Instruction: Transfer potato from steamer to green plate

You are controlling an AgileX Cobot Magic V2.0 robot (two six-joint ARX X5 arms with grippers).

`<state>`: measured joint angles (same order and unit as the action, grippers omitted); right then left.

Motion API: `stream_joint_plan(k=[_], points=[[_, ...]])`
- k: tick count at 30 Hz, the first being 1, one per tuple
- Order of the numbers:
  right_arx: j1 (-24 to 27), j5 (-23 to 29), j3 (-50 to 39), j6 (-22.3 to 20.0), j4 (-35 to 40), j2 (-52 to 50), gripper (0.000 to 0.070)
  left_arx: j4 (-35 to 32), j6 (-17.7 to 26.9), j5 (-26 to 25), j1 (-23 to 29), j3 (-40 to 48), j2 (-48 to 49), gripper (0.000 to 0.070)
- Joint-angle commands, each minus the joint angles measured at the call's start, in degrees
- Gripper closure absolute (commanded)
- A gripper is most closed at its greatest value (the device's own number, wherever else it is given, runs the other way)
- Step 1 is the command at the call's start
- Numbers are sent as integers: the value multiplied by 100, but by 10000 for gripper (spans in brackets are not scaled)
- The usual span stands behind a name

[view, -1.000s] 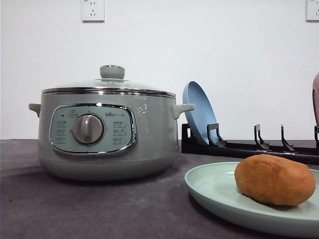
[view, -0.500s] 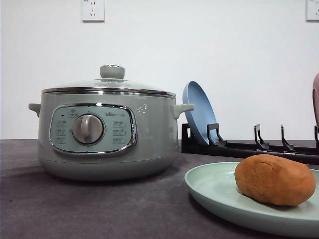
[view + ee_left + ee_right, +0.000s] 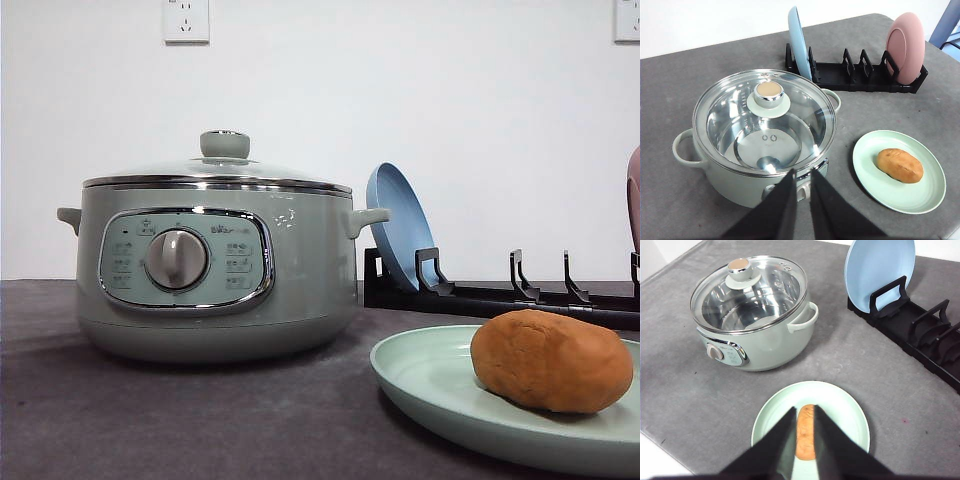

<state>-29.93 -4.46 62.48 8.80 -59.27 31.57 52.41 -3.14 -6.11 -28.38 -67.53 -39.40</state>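
Observation:
The orange-brown potato (image 3: 550, 360) lies on the pale green plate (image 3: 425, 380) at the front right of the table. To the plate's left stands the sage-green steamer (image 3: 215, 270) with its glass lid on; through the lid (image 3: 765, 120) the pot looks bare inside. My left gripper (image 3: 801, 175) hangs high above the steamer's front edge, fingers nearly together, holding nothing. My right gripper (image 3: 804, 411) hovers well above the green plate (image 3: 840, 410), fingers close together and empty, with the potato (image 3: 805, 440) seen through the slit between them.
Behind the plate, a black dish rack (image 3: 500, 298) holds an upright blue plate (image 3: 395, 235) at its left end and a pink plate (image 3: 905, 47) at its right end. The grey table mat's front edge (image 3: 660, 440) lies near the green plate.

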Motion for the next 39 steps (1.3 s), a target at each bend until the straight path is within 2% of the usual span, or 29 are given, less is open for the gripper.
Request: stream_joint_plan(k=[1,17,22,26,31,34,39], points=[[-31,0,55,17,72,13,668,-100,-35,11,-35,-55,-21,675],[-31,-1,59,19,72,13,668,-104,-35,11,-30,-55,-21,675],[-31,-1,59,19,74,13,668,-253,-36,9,357,95,26,675],[-31,-1,59,17,74,13,668,-1200,-36,9,984,950,398,675],[-31,-1,59,17,74,13,668,-3007,-37,9,1679,2771,1291,675],[-31,-1,59,18,74,13,668,-3791,-34,10,1840,3807,1797,675],[-31,-1,59,17,74,13,668,-4567,140,16,2001,5153,2523,675]])
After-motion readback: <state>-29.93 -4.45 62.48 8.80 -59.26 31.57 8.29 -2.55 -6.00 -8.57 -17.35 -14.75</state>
